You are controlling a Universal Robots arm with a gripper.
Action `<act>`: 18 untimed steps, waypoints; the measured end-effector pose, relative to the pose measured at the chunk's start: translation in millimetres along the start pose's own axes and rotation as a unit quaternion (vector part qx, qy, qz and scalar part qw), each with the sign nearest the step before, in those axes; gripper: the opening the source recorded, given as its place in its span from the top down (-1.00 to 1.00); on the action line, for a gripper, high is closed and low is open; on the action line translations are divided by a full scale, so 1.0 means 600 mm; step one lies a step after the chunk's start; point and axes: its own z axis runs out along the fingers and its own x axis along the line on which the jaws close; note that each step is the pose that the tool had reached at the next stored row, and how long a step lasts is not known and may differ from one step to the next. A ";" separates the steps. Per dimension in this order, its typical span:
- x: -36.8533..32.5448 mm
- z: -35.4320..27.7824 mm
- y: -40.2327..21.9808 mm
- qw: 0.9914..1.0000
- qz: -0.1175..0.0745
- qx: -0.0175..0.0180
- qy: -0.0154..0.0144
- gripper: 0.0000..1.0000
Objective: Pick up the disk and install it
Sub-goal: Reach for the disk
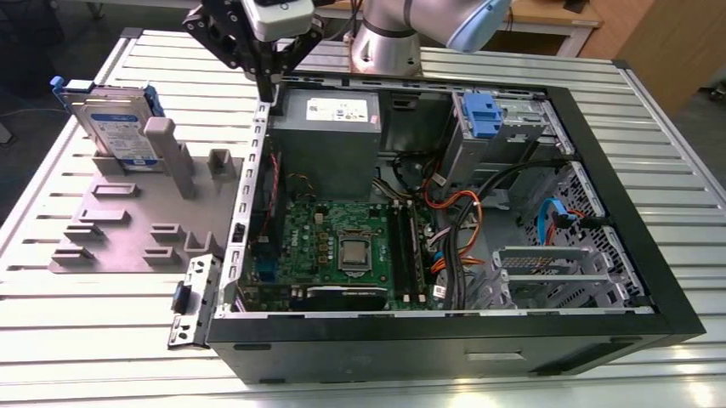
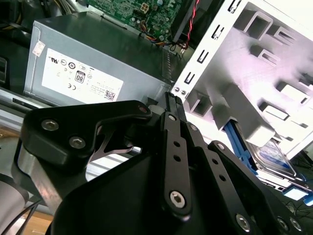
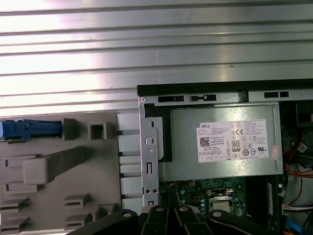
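Nothing is yet picked up: the disk [image 1: 114, 127] is seen standing upright in the grey holder [image 1: 125, 229] near the worktop's [image 1: 102, 331] edge on the exterior view's left, while the gripper [image 1: 268, 89], fingers pressed together on nothing, is held over the computer case's [image 1: 454, 336] wall beside that holder.

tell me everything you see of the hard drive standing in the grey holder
The flat rectangular silver-grey disk with a white-and-blue label is framed by a blue plastic carrier with end tabs. It stands upright on edge in the grey slotted plastic holder, at the exterior view's left of the open black computer case. The gripper is apart from it.
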 end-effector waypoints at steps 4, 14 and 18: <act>0.002 0.000 0.000 1.000 0.000 0.000 0.000 0.79; 0.005 0.000 0.000 1.000 0.000 0.000 0.000 0.79; 0.007 0.000 -0.001 1.000 0.000 0.000 0.000 0.79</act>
